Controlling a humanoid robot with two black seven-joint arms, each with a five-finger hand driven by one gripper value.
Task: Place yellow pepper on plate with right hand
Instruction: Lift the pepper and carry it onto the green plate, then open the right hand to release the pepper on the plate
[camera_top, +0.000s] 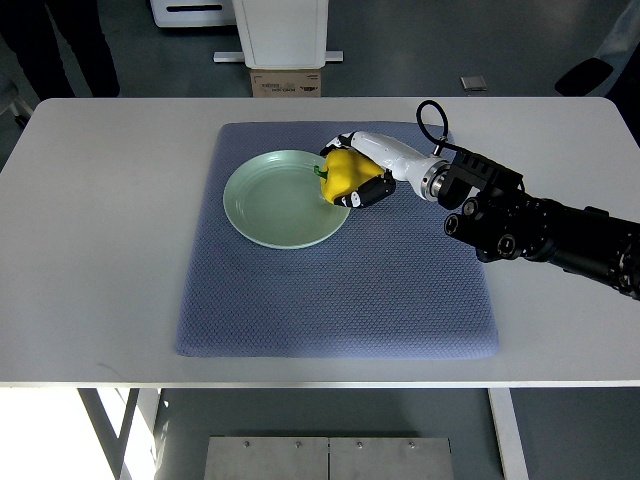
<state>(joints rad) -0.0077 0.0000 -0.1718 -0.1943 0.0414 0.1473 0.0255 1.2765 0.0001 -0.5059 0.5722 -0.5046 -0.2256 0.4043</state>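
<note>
The plate (285, 200) just left of the right hand (358, 172) is bare; the mat (340, 290) below lies open.

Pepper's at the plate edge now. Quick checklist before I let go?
1. Right hand gripping the pepper: ok.
2. Pepper over the plate: only partly, it sits at the right rim: not ok yet.
3. Plate interior free of other items: ok.
4. Plate lying on the mat, flat: ok.
5. Pepper touching the plate or held above it: cannot tell.
6. Left hand clear of the work: not in view, so ok.
</note>
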